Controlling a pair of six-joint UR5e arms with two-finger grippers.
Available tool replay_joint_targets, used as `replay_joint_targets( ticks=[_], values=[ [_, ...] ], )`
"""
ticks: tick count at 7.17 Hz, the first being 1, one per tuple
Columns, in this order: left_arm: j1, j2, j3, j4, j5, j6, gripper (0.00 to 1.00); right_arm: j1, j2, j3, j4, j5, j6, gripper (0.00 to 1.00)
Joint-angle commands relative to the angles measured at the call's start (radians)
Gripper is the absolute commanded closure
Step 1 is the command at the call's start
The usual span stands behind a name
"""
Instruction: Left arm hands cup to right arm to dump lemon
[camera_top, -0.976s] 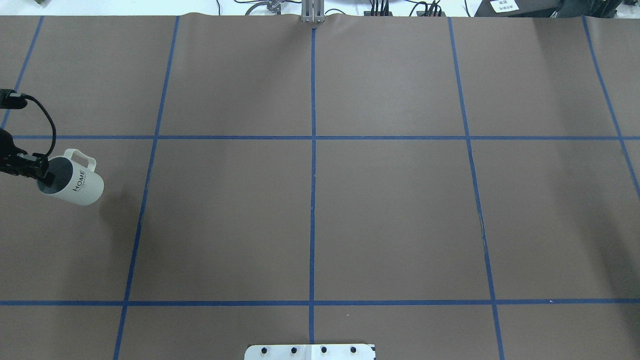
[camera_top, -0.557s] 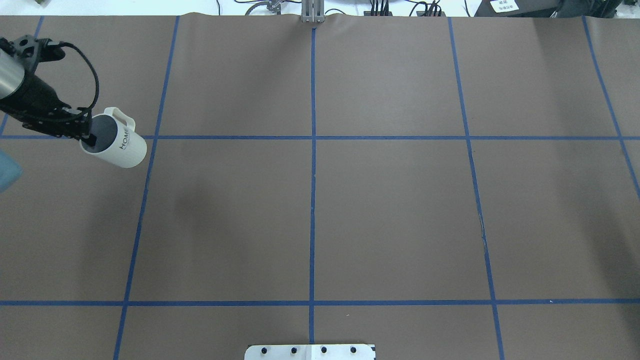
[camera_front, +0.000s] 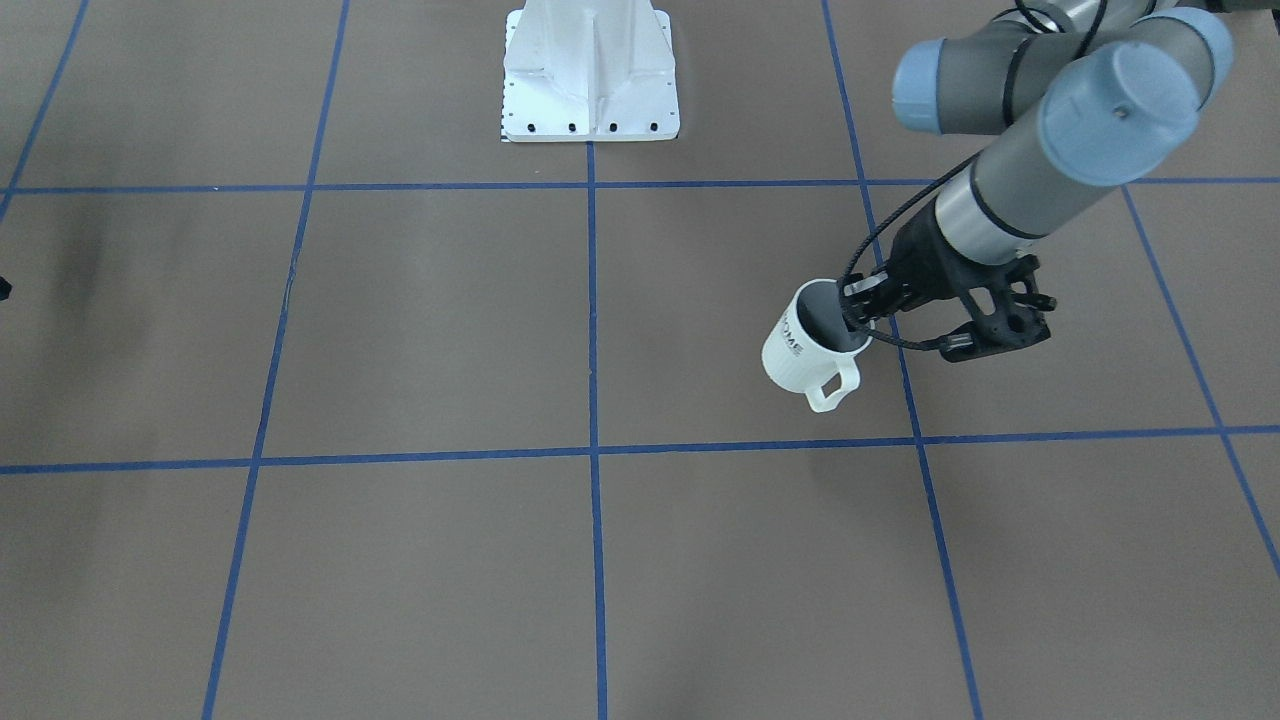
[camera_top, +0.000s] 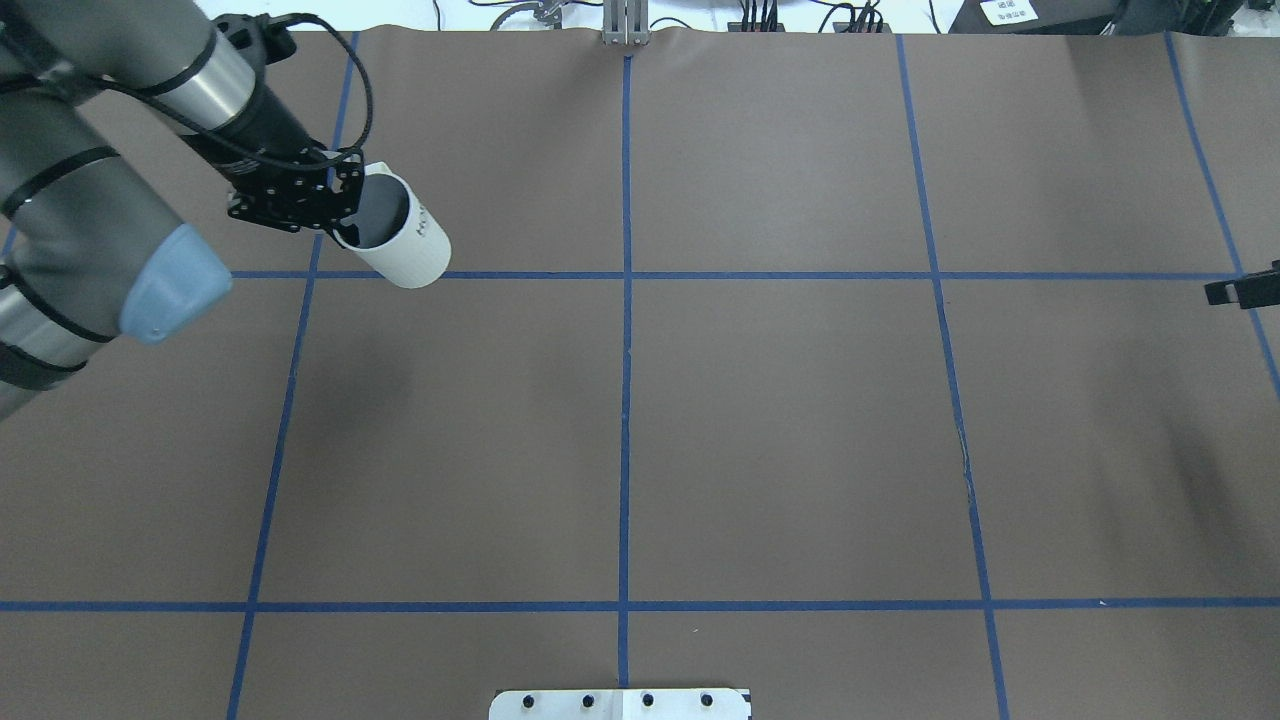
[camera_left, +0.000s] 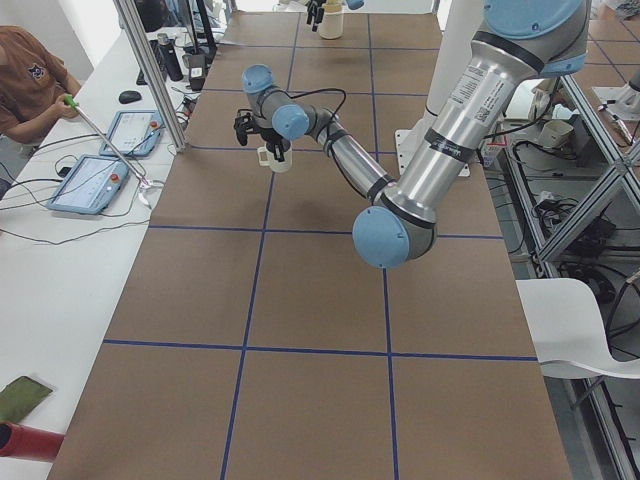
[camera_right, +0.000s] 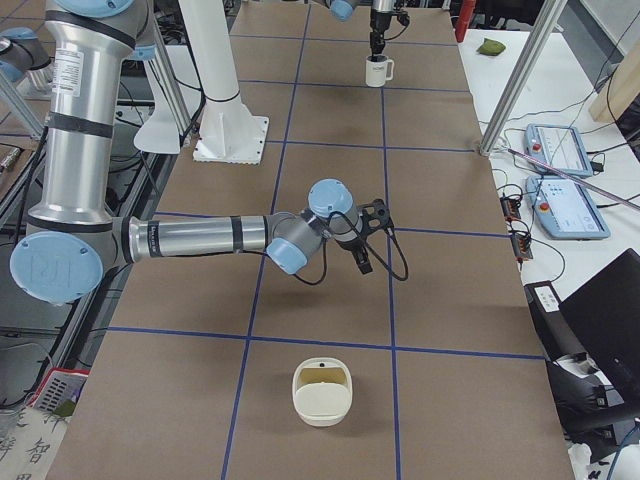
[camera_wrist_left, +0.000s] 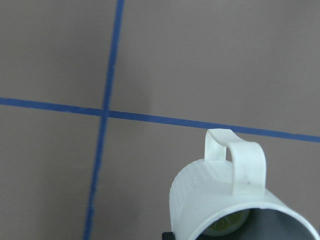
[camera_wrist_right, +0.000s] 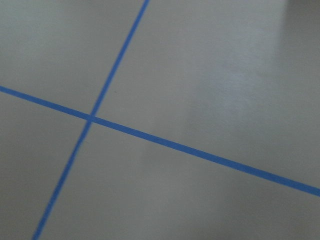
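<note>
Cup (camera_top: 405, 250): tilted, aloft at far left, swung in from the left edge.
Left claw (camera_top: 340, 222): pinching its rim.
Lemon (camera_wrist_left: 226, 226): inside cup.
Right claw (camera_right: 360, 258): far right, open.
Meaning: handover approach underway.

Brown table covering (camera_top: 780, 420) gridded with blue tape lines (camera_top: 625, 400); white bolted base plate (camera_front: 590, 70) at one long edge; cream tub (camera_right: 322, 393) standing on the covering; tablet pendants (camera_right: 568, 210) on white side bench (camera_right: 510, 90); white chair (camera_left: 585, 325); operator in brown shirt (camera_left: 25, 80)

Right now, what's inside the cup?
A yellow-green lemon shows low in the cup, mostly hidden by its wall. The left gripper has one finger inside the rim.
</note>
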Motion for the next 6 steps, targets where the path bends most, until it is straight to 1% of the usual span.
replay_joint_targets(
  ticks=[1,2,3,4,5,6],
  values=[
    [0.045,-0.107,0.073,0.013,0.002,-0.211,1.00,-0.123,0.032,-0.001,0.182,-0.100,0.195,0.00],
    [0.068,-0.205,0.151,0.083,0.005,-0.359,1.00,-0.158,0.064,-0.002,0.219,-0.117,0.270,0.00],
    [0.077,-0.288,0.219,0.105,0.012,-0.392,1.00,-0.210,0.087,0.007,0.275,-0.222,0.290,0.00],
    [0.095,-0.301,0.222,0.104,0.035,-0.394,1.00,-0.304,0.086,0.008,0.335,-0.366,0.300,0.00],
    [0.117,-0.330,0.225,0.107,0.108,-0.399,1.00,-0.413,0.097,0.010,0.342,-0.521,0.309,0.00],
    [0.132,-0.341,0.242,0.101,0.113,-0.440,1.00,-0.525,0.147,0.014,0.340,-0.683,0.310,0.00]
  ],
)
